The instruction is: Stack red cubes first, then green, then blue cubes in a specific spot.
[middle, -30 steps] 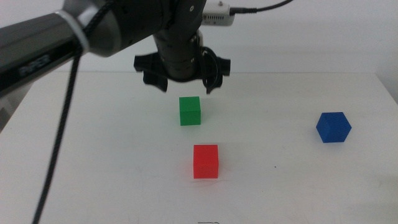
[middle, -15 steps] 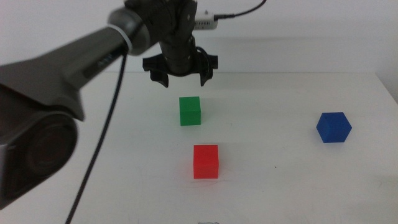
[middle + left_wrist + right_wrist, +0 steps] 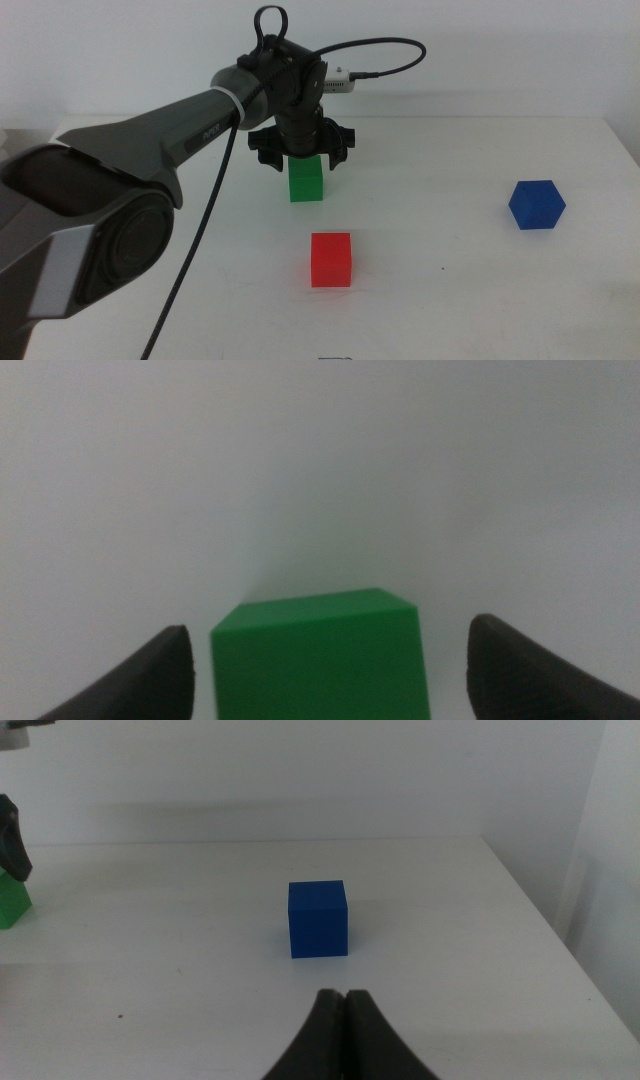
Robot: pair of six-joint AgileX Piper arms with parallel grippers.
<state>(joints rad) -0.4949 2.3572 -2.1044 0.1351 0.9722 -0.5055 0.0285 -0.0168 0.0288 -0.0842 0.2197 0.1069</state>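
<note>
The green cube (image 3: 306, 181) sits on the white table at mid-back. My left gripper (image 3: 302, 160) hangs right over it, open, with a jaw on either side of the cube's top. In the left wrist view the green cube (image 3: 320, 655) lies between the two spread jaws, apart from both. The red cube (image 3: 331, 259) sits nearer the front, free. The blue cube (image 3: 536, 204) sits at the right; it also shows in the right wrist view (image 3: 318, 918). My right gripper (image 3: 345, 1020) is shut and empty, waiting short of the blue cube, out of the middle view.
The left arm and its black cable (image 3: 215, 200) sweep in from the left over the table. The table's right edge (image 3: 622, 140) lies just past the blue cube.
My left gripper has come down from above and in front of the green cube until its open jaws straddle the cube's top. The cubes have not moved.
</note>
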